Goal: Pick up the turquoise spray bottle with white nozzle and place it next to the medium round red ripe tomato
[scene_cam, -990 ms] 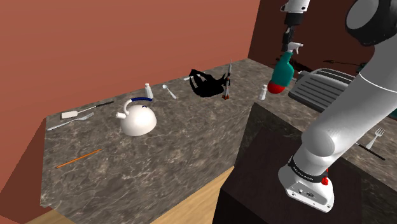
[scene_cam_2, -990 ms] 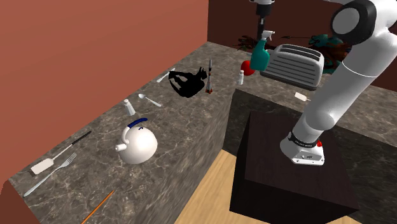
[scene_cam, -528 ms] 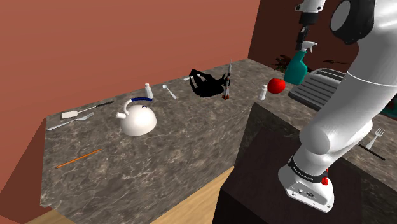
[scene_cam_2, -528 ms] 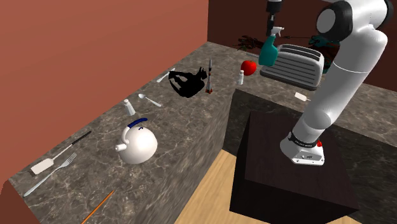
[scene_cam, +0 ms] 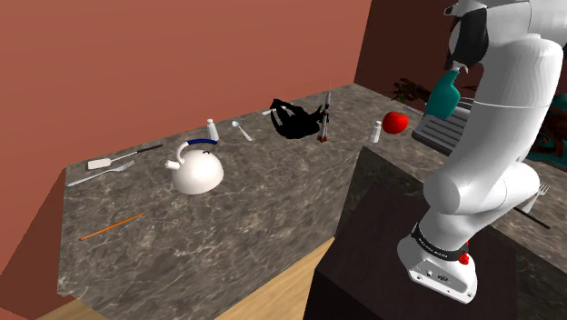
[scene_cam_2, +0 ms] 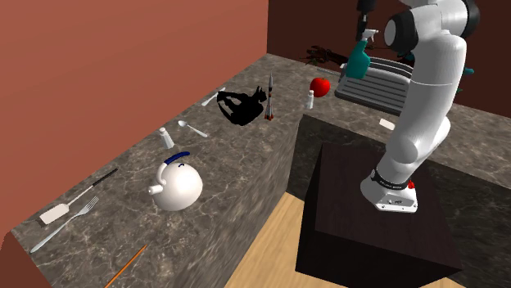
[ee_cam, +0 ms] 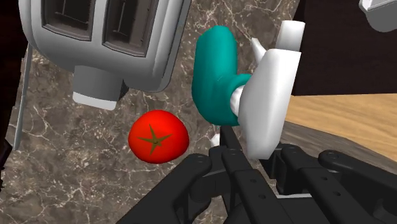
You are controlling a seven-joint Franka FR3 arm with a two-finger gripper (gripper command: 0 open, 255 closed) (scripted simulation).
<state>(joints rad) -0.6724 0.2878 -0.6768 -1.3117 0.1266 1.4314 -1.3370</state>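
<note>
- Claw (ee_cam: 251, 151), wrist view: black fingers clamped on the white nozzle of the turquoise spray bottle (ee_cam: 213, 76), which is held off the marbled counter (ee_cam: 57, 159). A red tomato (ee_cam: 158, 136) sits on the counter near the bottle, and a grey toaster (ee_cam: 108, 38) stands close by.
- Shoulder view: the bottle (scene_cam: 442, 95) hangs in the air above the toaster (scene_cam: 436, 132), up and right of the tomato (scene_cam: 393, 122), at the edge of the white arm (scene_cam: 495, 136).
- Second exterior view: the bottle (scene_cam_2: 357, 59) hangs under the claw (scene_cam_2: 361, 20), over the toaster's (scene_cam_2: 373, 82) left end, right of the tomato (scene_cam_2: 320, 86) and apart from it.
</note>
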